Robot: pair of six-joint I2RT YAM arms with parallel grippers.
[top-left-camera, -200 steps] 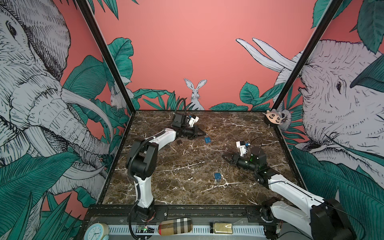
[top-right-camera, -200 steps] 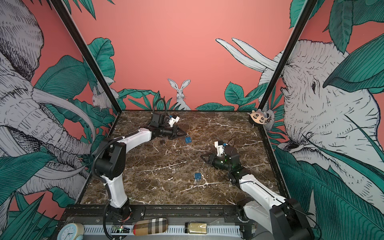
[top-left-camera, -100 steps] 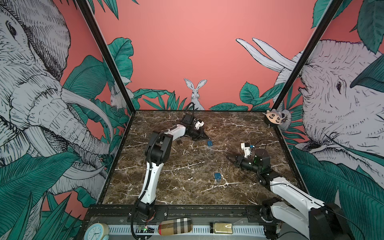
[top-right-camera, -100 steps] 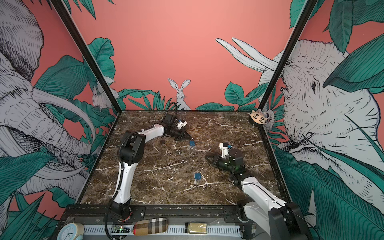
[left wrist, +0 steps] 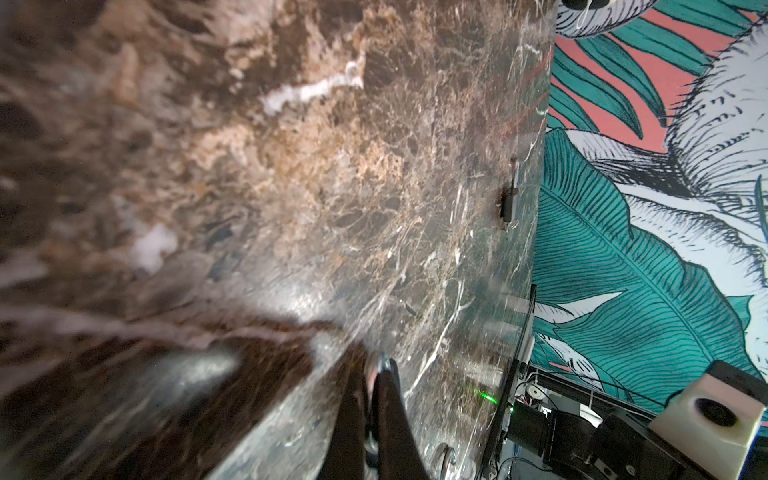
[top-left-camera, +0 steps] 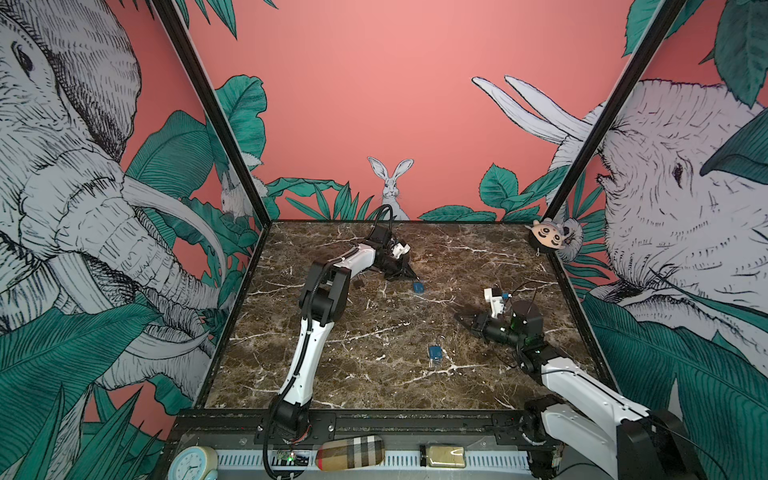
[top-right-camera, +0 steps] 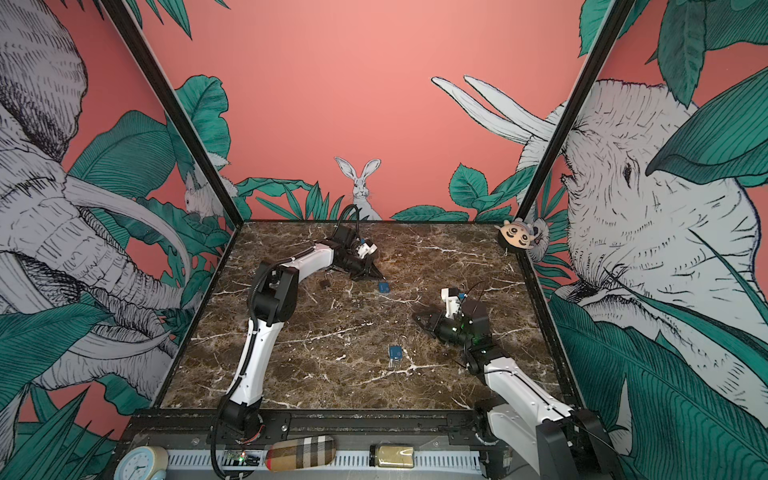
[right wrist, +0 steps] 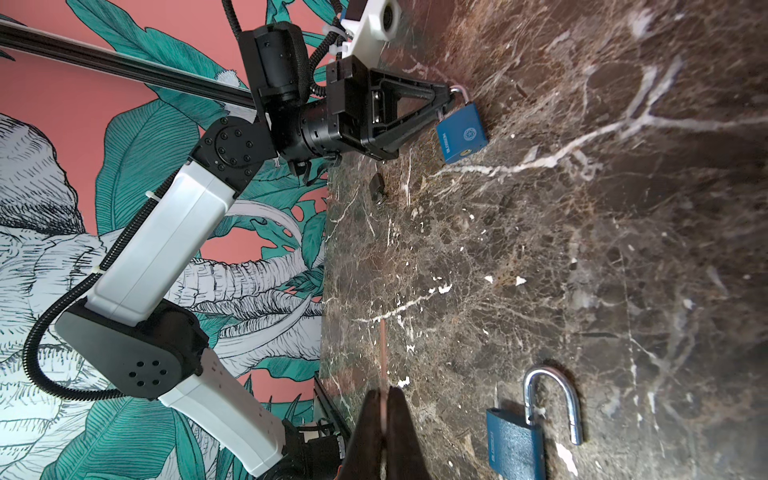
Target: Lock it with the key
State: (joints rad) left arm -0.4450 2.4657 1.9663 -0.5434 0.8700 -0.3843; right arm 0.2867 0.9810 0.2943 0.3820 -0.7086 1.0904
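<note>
Down on a brown marble table (top-left-camera: 374, 386), an open padlock (top-left-camera: 434, 354) lies flat, blue, with its silver shackle (right wrist: 552, 399) swung free. Near it, to its right and slightly farther back in both top views, the right gripper (top-left-camera: 462, 319) hovers low, jaws pressed together on a thin, copper-coloured item. The right arm (top-left-camera: 582, 382) is folded low, its forearm nearly level and pointing left. Well beyond the open padlock, toward the back wall, the left arm (top-left-camera: 307, 353) reaches far out, elbow raised, wrist angled down. The left gripper (right wrist: 448, 94) is clenched, and its tips meet the shackle of a second blue padlock (right wrist: 461, 133). Whether they pinch it is unclear. A small dark item (right wrist: 377, 191), too small to identify, lies farther back and left of the open padlock.
</note>
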